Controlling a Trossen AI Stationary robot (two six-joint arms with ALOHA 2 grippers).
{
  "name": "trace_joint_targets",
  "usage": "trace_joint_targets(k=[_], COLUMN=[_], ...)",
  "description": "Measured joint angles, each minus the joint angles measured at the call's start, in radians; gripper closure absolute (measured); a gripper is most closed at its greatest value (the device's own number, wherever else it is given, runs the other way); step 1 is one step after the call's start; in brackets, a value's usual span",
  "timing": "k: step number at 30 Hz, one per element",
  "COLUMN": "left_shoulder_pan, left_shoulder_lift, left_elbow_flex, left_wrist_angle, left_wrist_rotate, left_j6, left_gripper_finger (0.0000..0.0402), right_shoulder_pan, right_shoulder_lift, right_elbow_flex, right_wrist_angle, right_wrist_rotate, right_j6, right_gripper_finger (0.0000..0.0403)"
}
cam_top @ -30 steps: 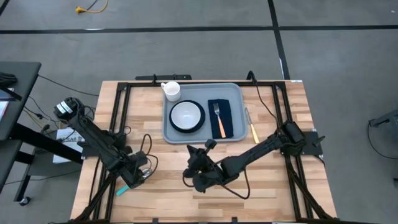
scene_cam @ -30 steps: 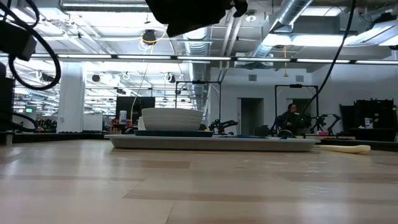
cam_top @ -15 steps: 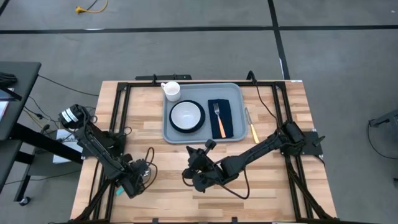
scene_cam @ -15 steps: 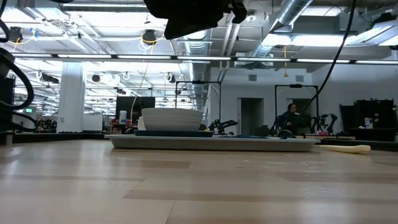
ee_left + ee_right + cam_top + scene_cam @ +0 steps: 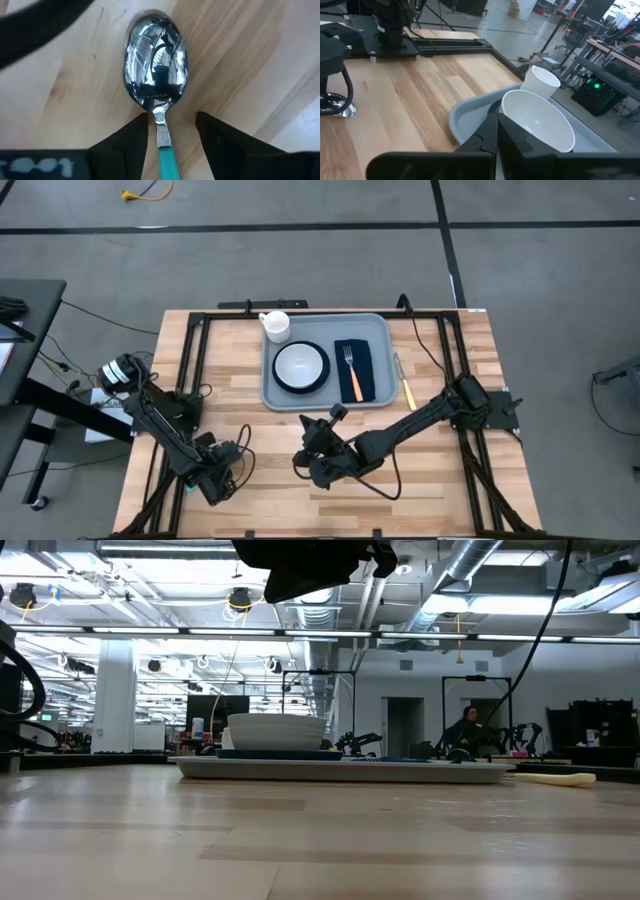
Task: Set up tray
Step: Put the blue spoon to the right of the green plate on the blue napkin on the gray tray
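Looking down, high view: tray (image 5: 276, 396) far beyond both pincers, already carrying bowl (image 5: 301, 366), cup (image 5: 275, 326), napkin (image 5: 354, 369) with fork (image 5: 352, 374). Knife (image 5: 404, 381) lies beside tray, off it; judged still to load. Left gripper (image 5: 214, 483) low at near table edge. Right gripper (image 5: 312, 470) idle, fingers together.

Low view: tray (image 5: 345, 771) flat, grey-blue, shallow rim.

Left wrist view: fingers apart, straddling spoon (image 5: 156, 76) neck, teal handle between them; not clamped. Spoon still to place.

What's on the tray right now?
On the tray: a white bowl on a dark plate, a white mug at its far left corner, and an orange-handled fork on a navy napkin. Anything under bowl or napkin is hidden.
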Motion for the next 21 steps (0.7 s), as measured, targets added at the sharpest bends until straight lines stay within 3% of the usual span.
trace_joint_targets(k=[4,8,12,18,21], left_shoulder_pan=[-0.001,0.001,0.000,0.001,0.002], left_shoulder_lift=[0.001,-0.006,-0.009,-0.012,-0.012], left_elbow_flex=[0.030,0.107,0.178,0.268,0.288], left_wrist_angle=[-0.055,-0.143,-0.129,-0.151,-0.183], left_wrist_rotate=[-0.032,-0.125,-0.197,-0.265,-0.263], left_j6=[-0.001,0.034,0.092,0.172,0.191], left_gripper_finger=[0.0265,0.0327,0.0391,0.0399,0.0400], right_shoulder_pan=[0.000,0.000,0.001,0.010,0.016], right_shoulder_lift=[0.000,0.000,0.000,0.000,0.000], right_elbow_flex=[0.000,0.000,0.000,0.000,0.000], right_wrist_angle=[0.000,0.000,0.000,0.000,0.000], right_wrist_rotate=[0.000,0.004,0.040,0.150,0.152], right_j6=[0.000,-0.001,-0.001,-0.010,-0.011], right_gripper_finger=[0.0403,0.0403,0.0403,0.0403,0.0403])
